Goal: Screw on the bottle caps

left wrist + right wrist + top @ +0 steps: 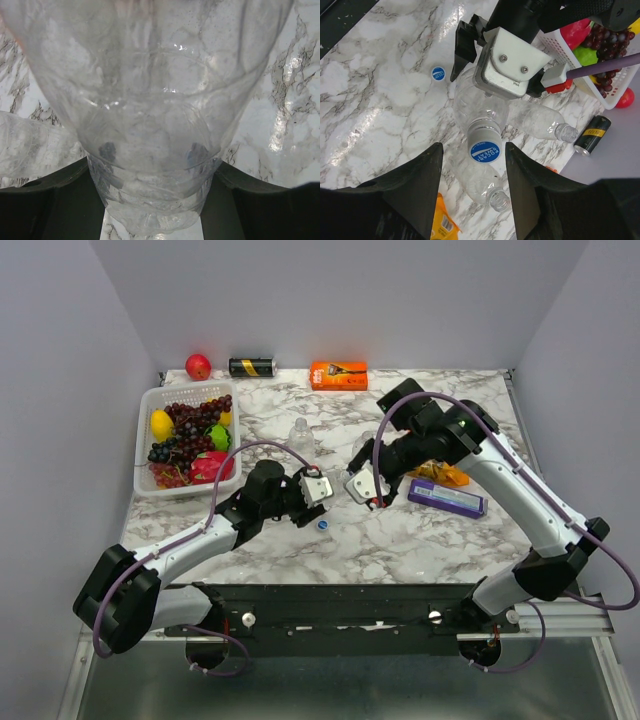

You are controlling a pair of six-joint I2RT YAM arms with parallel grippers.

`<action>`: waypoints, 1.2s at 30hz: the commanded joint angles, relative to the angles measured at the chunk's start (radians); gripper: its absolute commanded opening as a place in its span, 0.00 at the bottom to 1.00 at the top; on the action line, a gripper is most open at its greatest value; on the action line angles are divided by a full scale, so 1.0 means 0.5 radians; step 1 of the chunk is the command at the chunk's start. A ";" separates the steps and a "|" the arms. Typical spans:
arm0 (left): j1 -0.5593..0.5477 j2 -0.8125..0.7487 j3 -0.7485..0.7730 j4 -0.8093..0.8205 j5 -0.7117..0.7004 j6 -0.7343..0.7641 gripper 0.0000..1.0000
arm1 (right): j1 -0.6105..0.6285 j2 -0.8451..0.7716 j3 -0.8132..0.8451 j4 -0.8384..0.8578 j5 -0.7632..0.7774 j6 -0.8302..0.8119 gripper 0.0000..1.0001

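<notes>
The left gripper point(152, 170) clamps a clear bottle point(480, 107) whose blue cap point(484, 149) reads POCARI SWEAT; the right gripper point(473, 150) straddles the cap, fingers spread, not touching.

There's the clear bottle point(467, 106), clamped by its body in the left gripper point(152, 197), its neck wearing a blue cap point(484, 149) with white lettering. A second blue cap point(438, 73) lies loose, print up, near that bottle. An uncapped bottle point(542, 120) lies on its side just beside it, and another uncapped bottle point(480, 185) lies beyond its capped end.
</notes>
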 commanded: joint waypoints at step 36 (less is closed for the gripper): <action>-0.013 -0.196 0.164 0.496 -0.926 -0.523 0.00 | -0.075 0.847 0.780 -0.298 -0.194 1.769 0.28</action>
